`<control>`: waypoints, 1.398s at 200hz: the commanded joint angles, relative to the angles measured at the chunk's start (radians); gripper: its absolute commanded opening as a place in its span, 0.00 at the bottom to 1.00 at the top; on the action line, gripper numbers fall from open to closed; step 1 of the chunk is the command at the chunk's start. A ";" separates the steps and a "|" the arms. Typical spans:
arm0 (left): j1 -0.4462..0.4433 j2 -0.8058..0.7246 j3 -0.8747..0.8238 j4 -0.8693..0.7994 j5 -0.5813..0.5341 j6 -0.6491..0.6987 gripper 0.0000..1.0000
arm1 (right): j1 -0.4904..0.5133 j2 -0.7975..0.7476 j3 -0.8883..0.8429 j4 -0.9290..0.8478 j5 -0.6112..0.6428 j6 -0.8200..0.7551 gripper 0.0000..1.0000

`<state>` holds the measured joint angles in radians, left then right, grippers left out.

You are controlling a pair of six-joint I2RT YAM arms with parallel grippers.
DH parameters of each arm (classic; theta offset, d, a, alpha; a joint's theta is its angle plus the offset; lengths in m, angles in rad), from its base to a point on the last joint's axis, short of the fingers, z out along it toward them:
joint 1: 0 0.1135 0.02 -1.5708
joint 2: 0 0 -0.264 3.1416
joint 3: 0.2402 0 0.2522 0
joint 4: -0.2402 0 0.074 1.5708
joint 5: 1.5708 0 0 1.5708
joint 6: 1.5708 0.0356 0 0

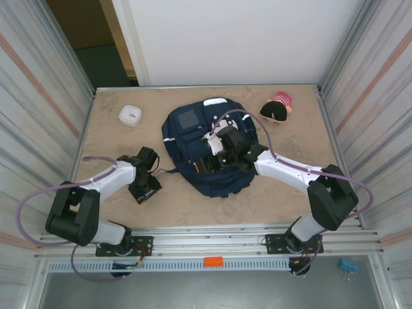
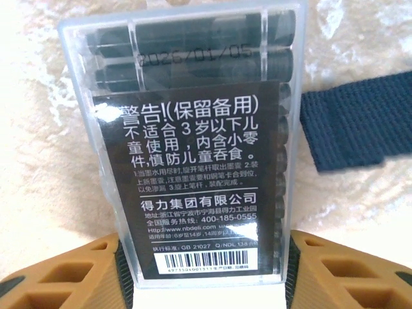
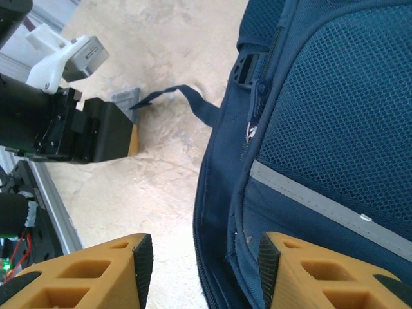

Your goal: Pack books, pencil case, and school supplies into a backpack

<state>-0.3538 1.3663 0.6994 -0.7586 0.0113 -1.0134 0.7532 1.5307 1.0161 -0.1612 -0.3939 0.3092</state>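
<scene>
On the clear plastic box (image 2: pixel 193 51) you can read a stamped 2026/01/05. Its black label (image 2: pixel 193 187) carries 警告, 得力集团有限公司, 400-185-0555, www.nbdeli.com, GB 21027 and a barcode (image 2: pixel 209 262).

The clear case (image 2: pixel 193 58) runs down between the left fingers (image 2: pixel 90 254) and ends there; whether they press its sides, I can't tell; the smallest print on its label (image 2: pixel 193 187) is too fine to read; right of those fingers the navy strap (image 2: pixel 354 129) is cut off; beyond the right fingers (image 3: pixel 293 251) the backpack (image 3: pixel 335 96) overruns the view.
</scene>
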 commanded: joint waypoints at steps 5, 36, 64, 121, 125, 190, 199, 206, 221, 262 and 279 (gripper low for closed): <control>-0.038 -0.131 0.004 -0.043 0.036 -0.011 0.50 | 0.006 -0.040 -0.017 0.036 -0.077 0.050 0.49; -0.226 -0.216 0.096 -0.063 -0.005 0.149 0.47 | -0.019 -0.046 0.011 0.015 -0.195 0.076 0.49; -0.335 -0.241 0.130 0.017 -0.076 0.351 0.43 | -0.099 -0.075 0.054 -0.090 -0.326 0.079 0.49; -0.387 -0.270 0.069 0.452 0.052 0.950 0.39 | -0.270 -0.171 0.128 -0.428 -0.475 -0.007 0.52; -0.394 -0.263 0.064 0.473 0.065 0.988 0.39 | -0.275 -0.176 0.129 -0.438 -0.478 -0.011 0.52; -0.490 -0.125 0.014 0.718 0.181 1.333 0.41 | -0.306 -0.117 0.211 -0.687 -0.420 -0.114 0.55; -0.498 -0.117 0.012 0.732 0.182 1.330 0.41 | -0.306 -0.105 0.215 -0.710 -0.397 -0.127 0.55; -0.503 -0.113 0.008 0.745 0.187 1.327 0.41 | -0.305 -0.096 0.216 -0.722 -0.393 -0.136 0.55; -0.511 -0.109 0.002 0.765 0.193 1.328 0.41 | -0.303 -0.073 0.219 -0.738 -0.395 -0.146 0.55; -0.524 -0.101 0.002 0.797 0.189 1.302 0.41 | -0.270 -0.030 0.232 -0.749 -0.428 -0.176 0.52; -0.533 -0.102 0.004 0.800 0.195 1.309 0.40 | -0.259 -0.011 0.241 -0.750 -0.427 -0.184 0.48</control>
<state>-0.8719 1.2633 0.7071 -0.0078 0.1856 0.2737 0.4744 1.4952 1.2160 -0.8722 -0.8085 0.1661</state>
